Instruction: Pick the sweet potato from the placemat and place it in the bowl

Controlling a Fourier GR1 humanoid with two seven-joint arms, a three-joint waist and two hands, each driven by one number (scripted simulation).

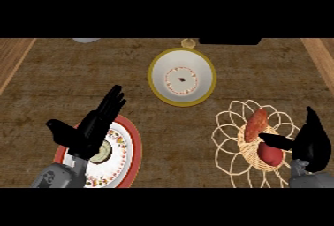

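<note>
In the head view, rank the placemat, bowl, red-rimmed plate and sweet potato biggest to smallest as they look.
1. placemat
2. red-rimmed plate, though the left hand hides part, so unsure against the bowl
3. bowl
4. sweet potato

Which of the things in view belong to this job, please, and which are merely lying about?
For the job: sweet potato, placemat, bowl, right hand.
Lying about: red-rimmed plate, partly hidden by the open left hand.
</note>
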